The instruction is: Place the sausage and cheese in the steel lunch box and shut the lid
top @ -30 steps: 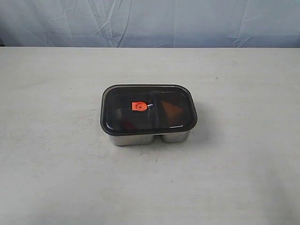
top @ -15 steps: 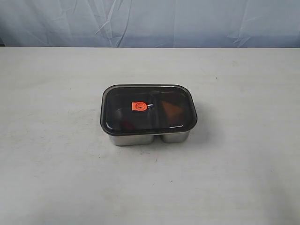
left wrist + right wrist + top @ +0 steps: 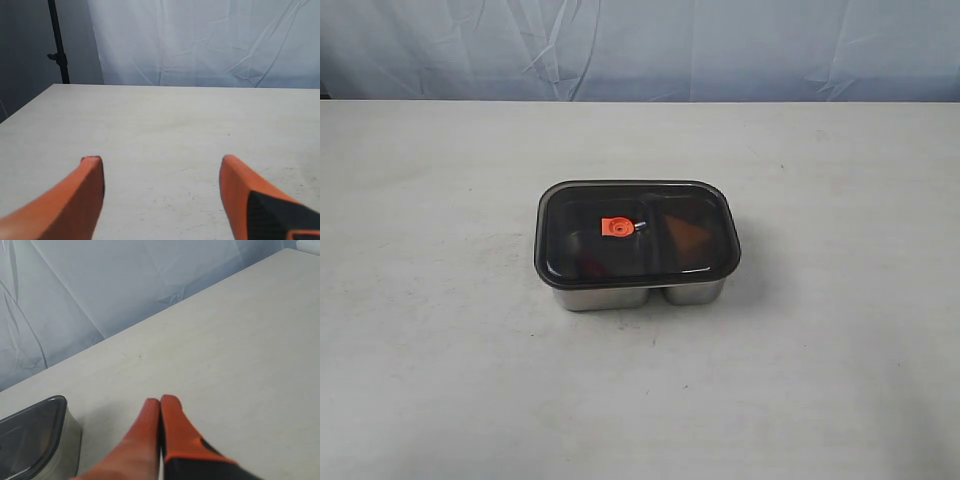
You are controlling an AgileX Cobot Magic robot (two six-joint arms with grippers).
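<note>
Seems the lid [image 3: 638,230] is seated on the steel lunch box [image 3: 605,297] on the desk [image 3: 440,380], cheese [image 3: 687,236] showing through, so keep left claw [image 3: 161,160] (spread apart) and right claw [image 3: 160,401] (pinched together) clear.

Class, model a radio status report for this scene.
Left claw open, empty. Right claw shut, empty. Lid on box, cheese visible beneath. Nothing in the way.

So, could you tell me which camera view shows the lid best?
The exterior view: the whole lid sits on the steel lunch box, orange valve visible. The right wrist view catches only one corner of it; the left wrist view shows none of it.
</note>
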